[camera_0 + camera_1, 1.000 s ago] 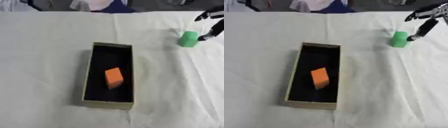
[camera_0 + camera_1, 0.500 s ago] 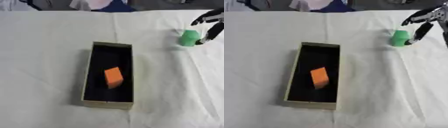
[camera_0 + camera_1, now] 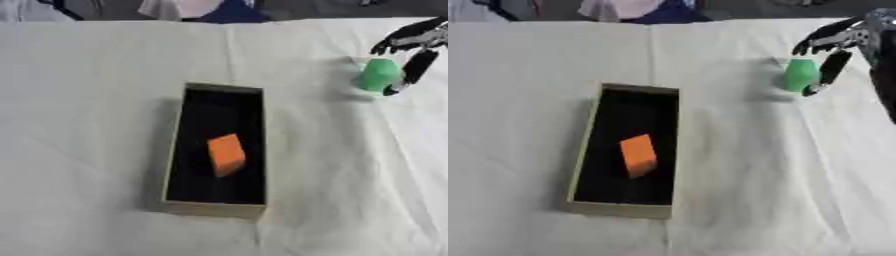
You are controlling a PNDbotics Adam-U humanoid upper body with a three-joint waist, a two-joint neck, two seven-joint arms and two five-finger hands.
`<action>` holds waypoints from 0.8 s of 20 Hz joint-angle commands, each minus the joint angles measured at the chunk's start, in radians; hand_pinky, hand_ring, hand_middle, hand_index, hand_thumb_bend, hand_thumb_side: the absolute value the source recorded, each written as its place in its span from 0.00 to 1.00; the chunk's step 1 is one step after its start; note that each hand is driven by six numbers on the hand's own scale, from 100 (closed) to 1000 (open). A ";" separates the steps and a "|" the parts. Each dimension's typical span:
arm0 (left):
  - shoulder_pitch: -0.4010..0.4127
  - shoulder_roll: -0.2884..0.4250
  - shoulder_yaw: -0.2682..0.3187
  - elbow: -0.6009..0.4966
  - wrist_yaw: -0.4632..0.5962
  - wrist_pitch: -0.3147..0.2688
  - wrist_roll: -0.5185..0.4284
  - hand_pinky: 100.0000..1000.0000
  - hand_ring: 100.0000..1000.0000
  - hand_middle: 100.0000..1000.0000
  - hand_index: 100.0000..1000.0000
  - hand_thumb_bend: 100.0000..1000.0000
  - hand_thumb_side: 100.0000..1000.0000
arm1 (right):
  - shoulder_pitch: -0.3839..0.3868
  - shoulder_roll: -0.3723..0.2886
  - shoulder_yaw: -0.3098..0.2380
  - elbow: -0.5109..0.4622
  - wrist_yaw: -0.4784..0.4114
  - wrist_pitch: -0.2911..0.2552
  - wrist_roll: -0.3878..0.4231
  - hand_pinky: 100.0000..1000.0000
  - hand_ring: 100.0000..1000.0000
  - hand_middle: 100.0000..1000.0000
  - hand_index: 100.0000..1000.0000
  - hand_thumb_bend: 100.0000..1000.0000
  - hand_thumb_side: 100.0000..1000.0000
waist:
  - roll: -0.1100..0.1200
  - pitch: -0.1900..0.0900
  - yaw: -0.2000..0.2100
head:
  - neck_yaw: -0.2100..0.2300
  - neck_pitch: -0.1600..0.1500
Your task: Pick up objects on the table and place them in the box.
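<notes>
Meanwhile, right hand [image 3: 839, 46] straddles green block [image 3: 800, 75].

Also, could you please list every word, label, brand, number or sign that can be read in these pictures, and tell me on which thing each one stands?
None: no text can be read in either view.
The green object, the orange block, the box and the white tablecloth show plain surfaces.
The right hand shows no marking either.
</notes>
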 commanded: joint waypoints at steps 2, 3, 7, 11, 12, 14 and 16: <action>-0.011 0.015 0.006 -0.020 0.001 -0.002 -0.006 0.71 0.78 0.74 0.88 0.25 0.97 | -0.033 -0.009 -0.014 0.019 0.044 0.019 -0.028 0.74 0.82 0.85 1.00 0.53 0.28 | 0.003 -0.012 0.003 | -0.007 0.005; -0.011 0.015 0.006 -0.020 0.002 -0.002 -0.007 0.70 0.78 0.74 0.88 0.25 0.97 | -0.034 -0.008 -0.017 0.025 0.054 0.024 -0.033 0.74 0.81 0.84 1.00 0.53 0.28 | 0.004 -0.011 0.003 | -0.008 0.005; -0.011 0.012 0.006 -0.020 0.002 -0.001 -0.008 0.70 0.78 0.74 0.88 0.25 0.98 | -0.038 -0.003 -0.033 0.047 0.084 0.050 -0.057 0.72 0.79 0.79 1.00 0.51 0.27 | 0.006 -0.008 0.003 | -0.010 0.005; -0.012 0.011 0.005 -0.020 0.002 -0.001 -0.010 0.70 0.78 0.74 0.88 0.25 0.98 | -0.040 0.003 -0.046 0.062 0.089 0.070 -0.079 0.71 0.77 0.76 0.98 0.48 0.26 | 0.009 -0.005 0.004 | -0.013 0.005; -0.012 0.011 0.005 -0.020 0.002 -0.001 -0.010 0.70 0.78 0.74 0.88 0.25 0.98 | -0.040 0.004 -0.048 0.064 0.086 0.072 -0.083 0.70 0.77 0.76 0.97 0.47 0.26 | 0.010 -0.005 0.004 | -0.013 0.005; -0.012 0.010 0.005 -0.020 0.002 -0.001 -0.011 0.70 0.78 0.74 0.88 0.25 0.98 | -0.040 0.005 -0.053 0.065 0.076 0.077 -0.093 0.70 0.76 0.74 0.93 0.42 0.25 | 0.011 -0.004 0.004 | -0.014 0.005; -0.012 0.010 0.005 -0.020 0.002 -0.001 -0.012 0.70 0.78 0.74 0.88 0.25 0.98 | -0.040 0.005 -0.056 0.062 0.059 0.082 -0.101 0.69 0.77 0.72 0.91 0.36 0.24 | 0.012 -0.004 0.004 | -0.015 0.005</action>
